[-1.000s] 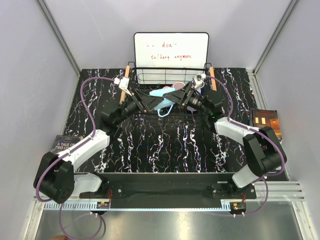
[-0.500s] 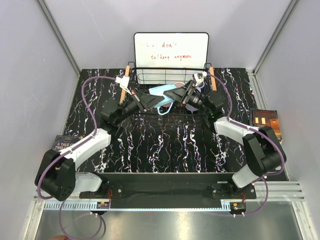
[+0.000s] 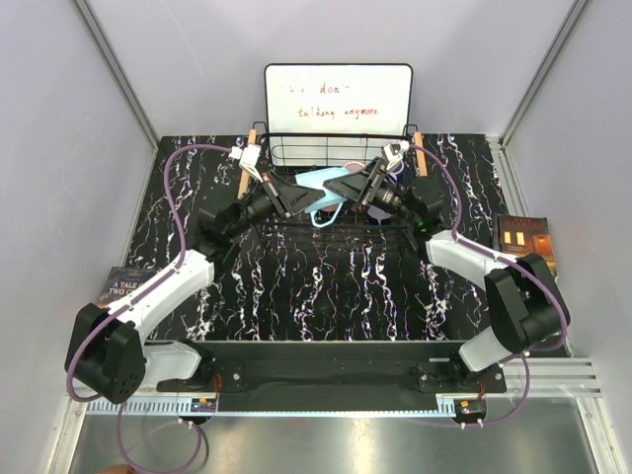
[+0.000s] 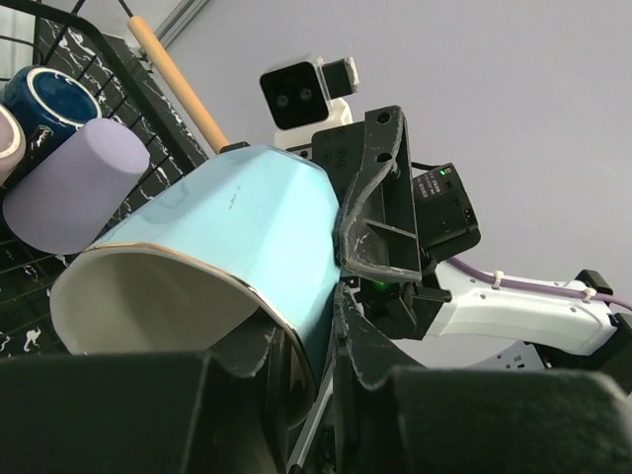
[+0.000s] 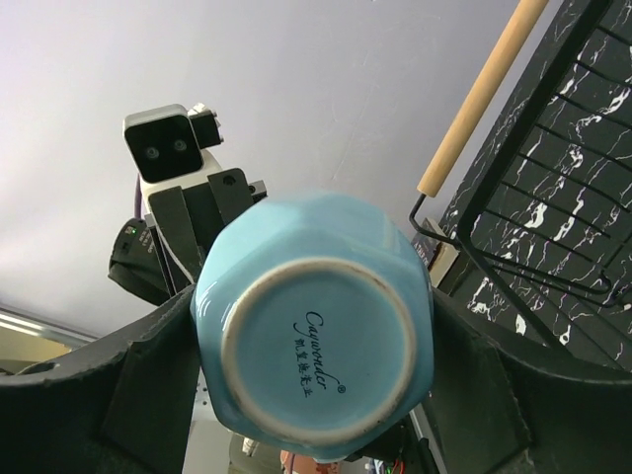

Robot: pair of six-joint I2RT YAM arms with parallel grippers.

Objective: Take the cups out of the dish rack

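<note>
Left pincer (image 4: 301, 348) is shown clenched on the rim of the light blue cup (image 4: 247, 222): one finger is set inside the cream interior and the other is pressed against the outer wall. Right pincer (image 5: 314, 331) is shown grasping the same cup from the opposite end. Its two fingers are laid against either side of the faceted body, and the printed base is turned to the right wrist camera. The cup is thus held on its side between the two pincers (mouth toward the left arm, base toward the right arm). In the overhead view it is seen over the front part of the dish rack (image 3: 336, 148). Inside the rack, a lavender cup (image 4: 74, 193) is seen with its closed base turned toward the left wrist camera, and a dark navy cup (image 4: 44, 99) is placed just beside it. A wooden handle (image 5: 481, 99) is carried at the rack's end. The rack is set at the far side of the black marbled table (image 3: 336, 286), in front of a white board (image 3: 338, 94) with writing. A book (image 3: 523, 237) is laid at the table's right edge and a second book (image 3: 126, 281) at its left edge
</note>
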